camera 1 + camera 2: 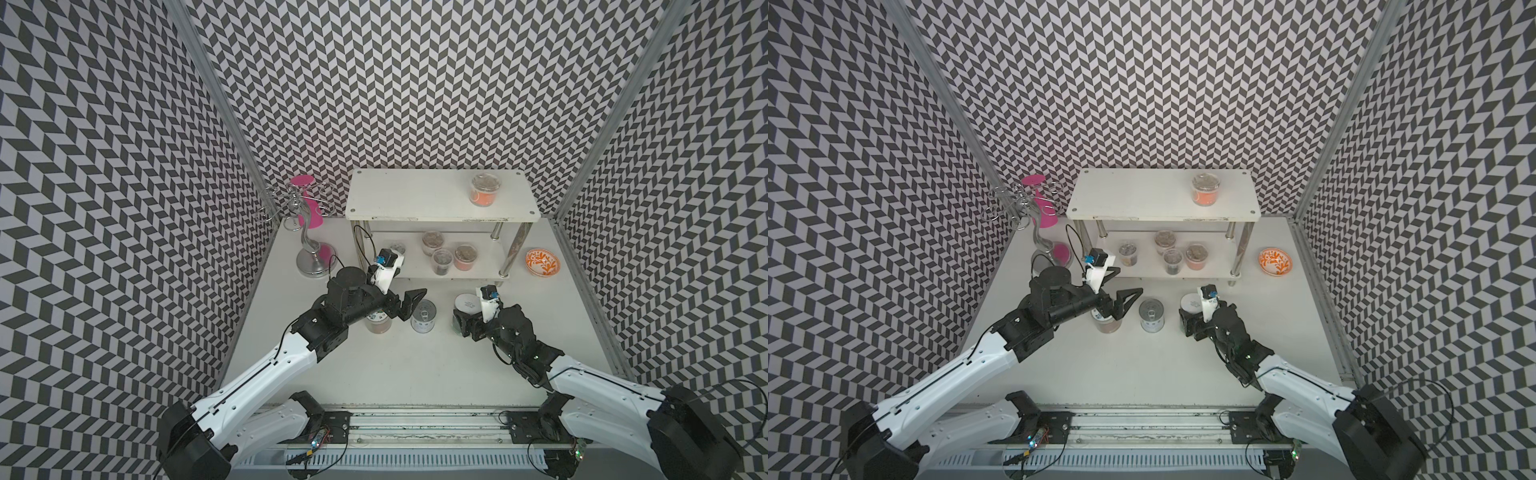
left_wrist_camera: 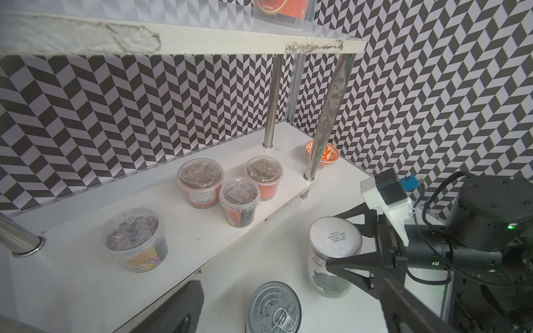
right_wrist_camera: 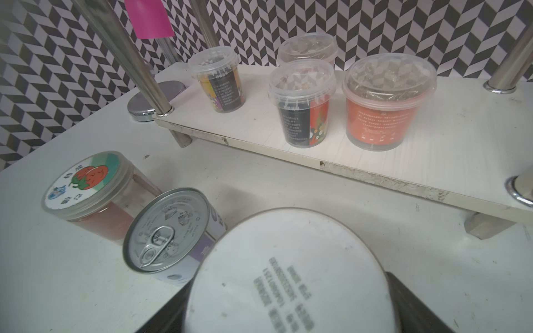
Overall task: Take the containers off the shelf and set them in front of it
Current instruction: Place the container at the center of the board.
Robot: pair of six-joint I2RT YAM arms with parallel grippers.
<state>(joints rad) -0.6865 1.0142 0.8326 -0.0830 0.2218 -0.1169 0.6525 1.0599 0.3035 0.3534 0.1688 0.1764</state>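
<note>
— While the right tool [image 2: 331, 239] clamps the white-lidded jar [image 3: 288, 274], where does it stand?
— On the desk [image 1: 395, 365], before the shelf [image 1: 415, 199], with the tin can [image 1: 423, 316] and picture-lid jar [image 3: 86, 184]; left tool [image 1: 405, 307] hangs there, jaws apart; four tubs [image 2: 202, 181] sit on its lower board, one tub [image 1: 484, 189] on top.

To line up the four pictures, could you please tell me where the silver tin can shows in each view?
Top view: silver tin can stands on the table before the shelf, left of the white-lidded jar.
Top view: the same place.
Left wrist: close to the camera, beside that jar.
Right wrist: between that jar and the picture-lidded jar.
Shared landmark: the white-lidded jar.
</note>
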